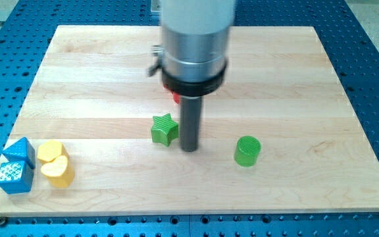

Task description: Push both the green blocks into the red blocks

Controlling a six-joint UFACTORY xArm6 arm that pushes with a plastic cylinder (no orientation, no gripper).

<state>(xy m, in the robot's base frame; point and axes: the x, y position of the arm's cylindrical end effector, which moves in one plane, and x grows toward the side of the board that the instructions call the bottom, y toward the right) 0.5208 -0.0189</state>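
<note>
A green star block (164, 129) lies near the board's middle. My tip (190, 149) rests on the board just to its right, close to it or touching. A green cylinder block (247, 151) stands apart, further toward the view's right. The red blocks are almost wholly hidden behind the arm; only a sliver of red (175, 97) shows beside the rod, above the green star.
Two blue blocks (16, 165) and two yellow blocks (55, 163) sit together at the board's bottom left corner. The wooden board (97, 79) lies on a blue perforated table.
</note>
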